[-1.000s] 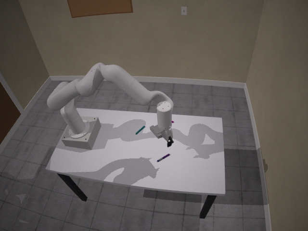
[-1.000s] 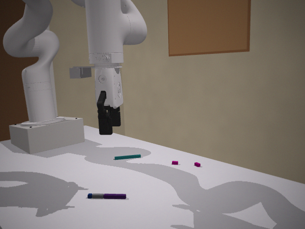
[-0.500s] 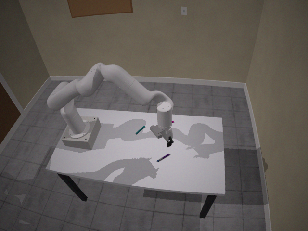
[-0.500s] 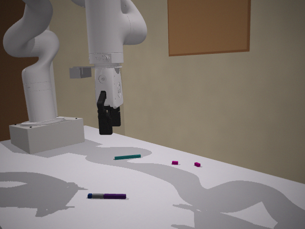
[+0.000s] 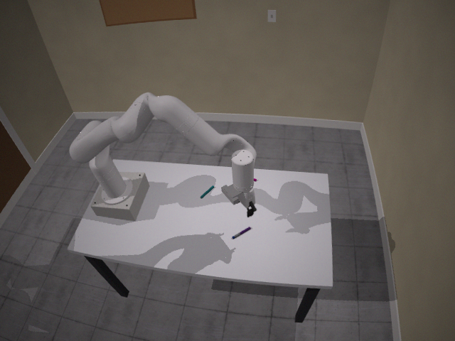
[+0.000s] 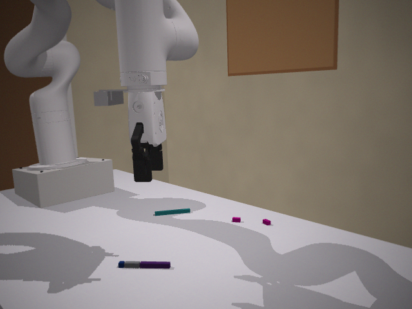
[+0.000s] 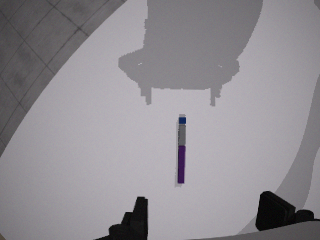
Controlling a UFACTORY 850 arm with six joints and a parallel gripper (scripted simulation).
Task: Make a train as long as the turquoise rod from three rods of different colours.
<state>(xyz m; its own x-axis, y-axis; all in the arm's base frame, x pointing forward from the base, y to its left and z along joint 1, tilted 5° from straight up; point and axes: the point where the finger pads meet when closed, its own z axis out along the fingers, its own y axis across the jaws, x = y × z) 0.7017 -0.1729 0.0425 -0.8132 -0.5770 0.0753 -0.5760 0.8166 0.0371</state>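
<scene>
Purple rod [image 5: 245,230] [image 6: 154,264] [image 7: 181,165], one, lying flat on the worktop [image 5: 279,256] [image 6: 206,286] [image 7: 90,165]; grey rod [image 5: 237,234] [image 6: 132,264] [image 7: 182,135], one, at its end; blue rod [image 5: 233,237] [image 6: 121,264] [image 7: 182,120], one, beyond the grey. The three stand end to end, touching or almost so; by colour, six, three and one match the turquoise ten.

Turquoise rod [image 5: 207,192] [image 6: 172,212], one, well apart, nearer the arm's base. Magenta rods, two [image 6: 236,219] [image 6: 266,221], apart from each other and from the train.

Claw [image 5: 251,209] [image 6: 147,166] [image 7: 205,214], one, black-fingered: spread wide, holding nothing, raised above the worktop.

Step in hand, as judged: the finish, train built and released. Next move: none on the rods; keep the claw clear.

Orientation: the train's long axis runs up and down the wrist view, blue end uppermost, purple lowest; in the top view it slants, purple end up and to the right. The turquoise rod slants similarly there.

No change can be made out between the earlier pictures and now in either the top or the exterior view. If anything shifts over this short span, the movement is too small to tell in these two views.
</scene>
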